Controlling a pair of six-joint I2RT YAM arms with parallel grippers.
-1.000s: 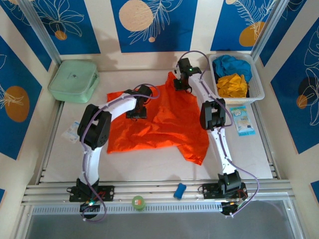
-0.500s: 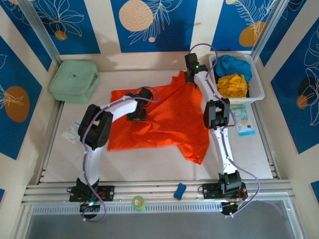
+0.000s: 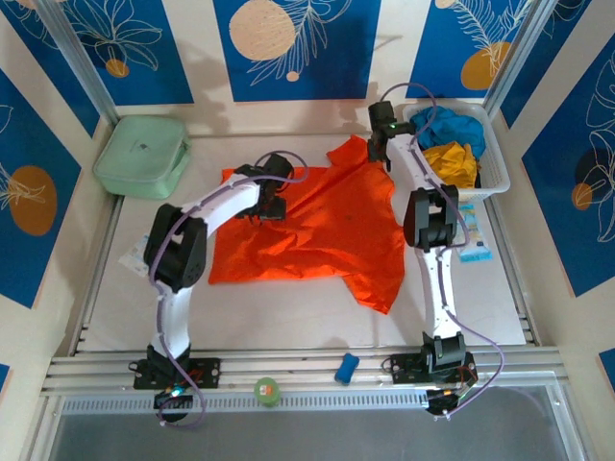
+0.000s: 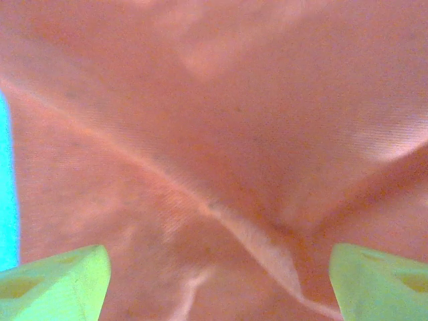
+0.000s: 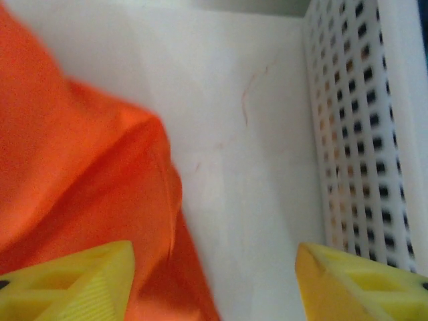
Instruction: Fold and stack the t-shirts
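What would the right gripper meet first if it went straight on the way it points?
Probably the bare table, in the gap between the orange t-shirt and the white basket; depth is unclear.

We see the left arm [image 3: 223, 204] and right arm [image 3: 439, 288] built alike: white tubular links between chunky black joint housings, with thin lilac cables looping off each. A green light glows on the right wrist, at one o'clock. The left gripper [image 4: 214, 284] has lime-green wedge fingers [image 4: 57, 281]; the right gripper [image 5: 214, 281] has ribbed yellow ones.
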